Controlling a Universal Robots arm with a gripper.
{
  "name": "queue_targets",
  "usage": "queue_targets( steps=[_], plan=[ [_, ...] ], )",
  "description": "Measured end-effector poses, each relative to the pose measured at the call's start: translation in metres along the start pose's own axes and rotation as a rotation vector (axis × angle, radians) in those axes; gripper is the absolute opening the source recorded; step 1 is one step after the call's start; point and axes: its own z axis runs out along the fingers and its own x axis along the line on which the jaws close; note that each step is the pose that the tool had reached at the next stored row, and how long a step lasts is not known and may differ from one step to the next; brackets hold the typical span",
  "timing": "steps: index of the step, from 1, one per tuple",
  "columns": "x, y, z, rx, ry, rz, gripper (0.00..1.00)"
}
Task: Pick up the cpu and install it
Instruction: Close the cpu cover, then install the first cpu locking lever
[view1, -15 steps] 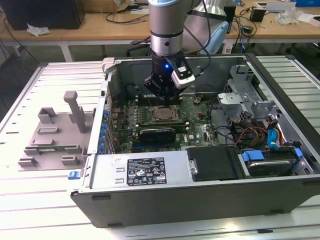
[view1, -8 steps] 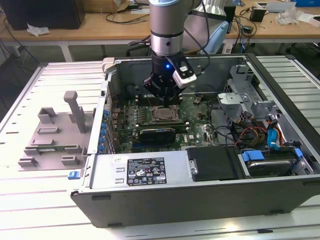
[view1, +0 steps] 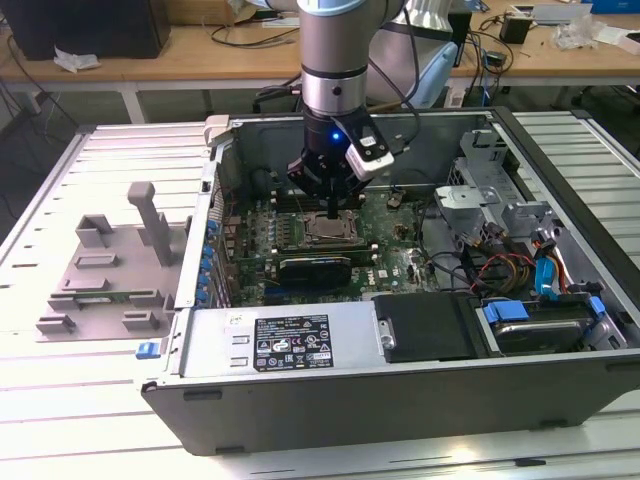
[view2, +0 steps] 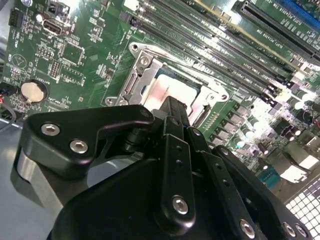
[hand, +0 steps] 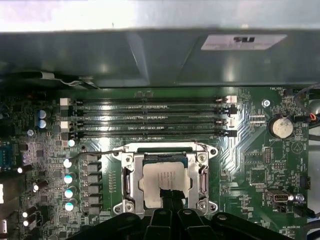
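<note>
Cpu (hand: 162, 177) lay flat inside socket (hand: 127, 182) at motherboard (hand: 250, 170) centre. Pincer (hand: 171, 195) looked pressed together, tip over cpu's edge. Judged: good seating needed level corners, light straight pressure, no sideways drag.

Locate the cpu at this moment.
In the first wrist view, the cpu lies within the metal socket frame on the motherboard, beside the memory slots, with the gripper over it.

A pale, satin metal top is seen on the cpu (hand: 165, 179). Around the cpu, the socket frame (hand: 128, 181) is shown in bright bare metal and the board (hand: 250, 160) in glossy green. Over the cpu, the gripper (hand: 168, 195) is finished in matt black.
</note>
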Motion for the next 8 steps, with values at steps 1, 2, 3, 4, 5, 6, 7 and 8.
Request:
queue_targets(
  steps=[1,2,3,4,5,6,7,8],
  plan=[
    [0.0,-0.0001,0.0,-0.0001,0.0,0.0,0.11],
    [0.0,-0.0001,0.0,0.0,0.0,0.0,0.11],
    [0.0,-0.0002,0.0,0.0,0.0,0.0,0.11],
    [0.0,-0.0003,0.0,0.0,0.0,0.0,0.11],
    [0.0,-0.0003,0.0,0.0,0.0,0.0,0.11],
    [0.0,-0.0003,0.0,0.0,0.0,0.0,0.11],
    [0.0,-0.0003,0.0,0.0,0.0,0.0,0.11],
    [0.0,-0.0004,0.0,0.0,0.0,0.0,0.11]
  ],
)
